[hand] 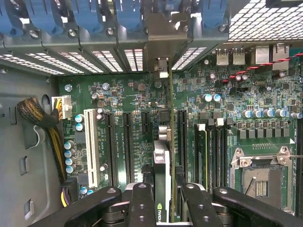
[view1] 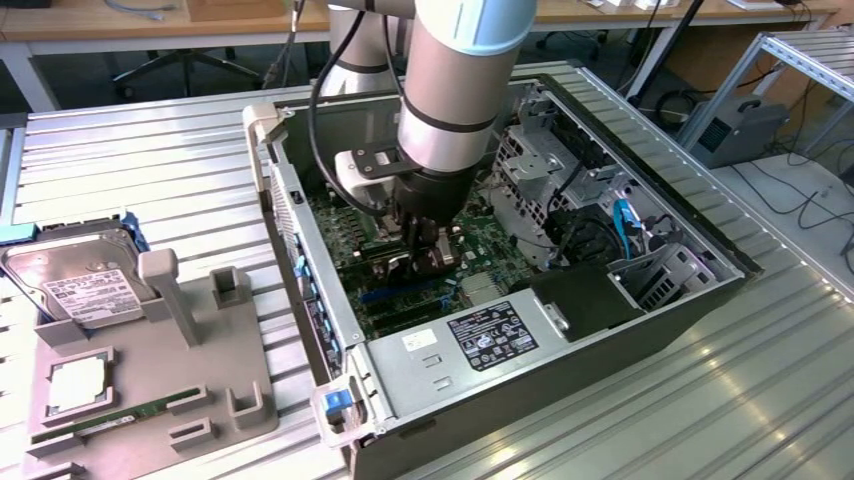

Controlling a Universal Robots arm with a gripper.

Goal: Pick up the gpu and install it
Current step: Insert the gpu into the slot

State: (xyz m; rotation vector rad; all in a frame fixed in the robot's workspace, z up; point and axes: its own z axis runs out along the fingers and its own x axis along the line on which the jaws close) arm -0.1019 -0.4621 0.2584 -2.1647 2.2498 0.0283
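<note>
Ribbed metal tabletop (view1: 160, 170) carries an open computer case (view1: 574, 400), and I am working down inside it. The gpu (hand: 162, 158) stands on edge between the two dark fingers (hand: 142, 198) of my pincer (hand: 164, 191), which is clamped on its faces, so I am gripping the card. Its long axis runs away from the wrist toward the rear wall of the case, where the silver bracket (hand: 161, 33) at its far end sits among the blue slot clips (hand: 128, 14). The card lies along a long slot on the green motherboard (hand: 132, 94); I cannot tell whether its edge is seated. Beside it lies the CPU socket (hand: 260, 182). Outside the case, at the exterior view's left, a grey fixture (view1: 200, 370) holds a hard drive (view1: 80, 285). Wooden desks (view1: 134, 20) line the room behind.
</note>
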